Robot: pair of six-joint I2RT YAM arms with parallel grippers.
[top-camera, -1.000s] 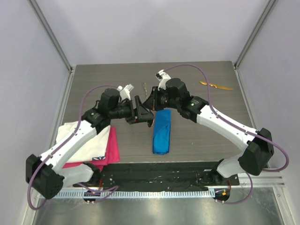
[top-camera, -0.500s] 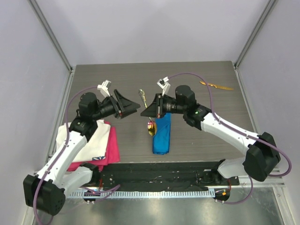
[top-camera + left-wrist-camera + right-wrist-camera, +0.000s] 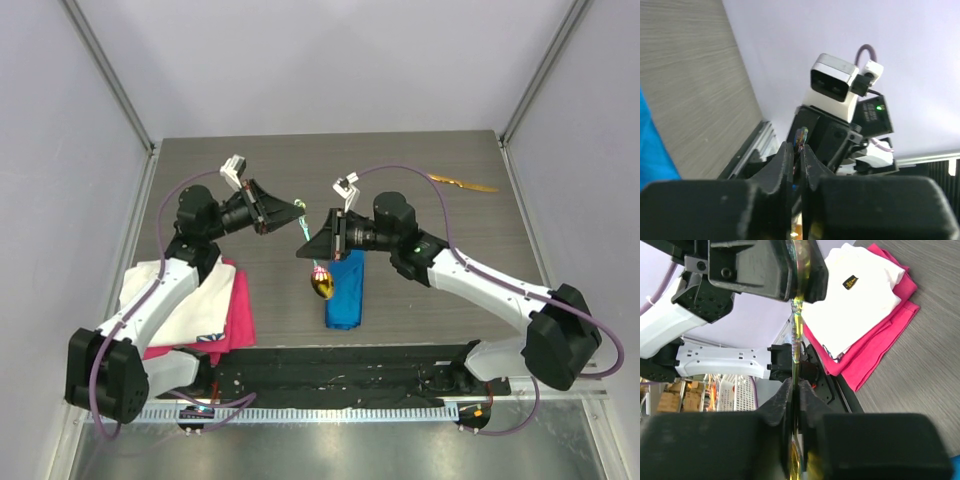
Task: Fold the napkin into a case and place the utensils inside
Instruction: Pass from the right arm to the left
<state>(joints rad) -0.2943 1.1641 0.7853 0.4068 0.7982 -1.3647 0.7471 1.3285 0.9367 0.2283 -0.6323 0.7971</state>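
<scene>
Honestly, this looks dicey: the left gripper [image 3: 299, 208] and right gripper [image 3: 304, 250] are both pinched on the spoon [image 3: 321, 284] in mid-air, above the folded blue napkin [image 3: 345, 290] on the table [image 3: 275, 300]. If either one tugs or releases early, the spoon could twist free and miss the napkin.

The case [image 3: 346, 288] lies on the table [image 3: 420, 160]. Stacked cloths [image 3: 200, 310] lie well left of the case. One utensil [image 3: 462, 183] lies well behind it to the right; a second utensil [image 3: 321, 283] hangs by its left edge.
</scene>
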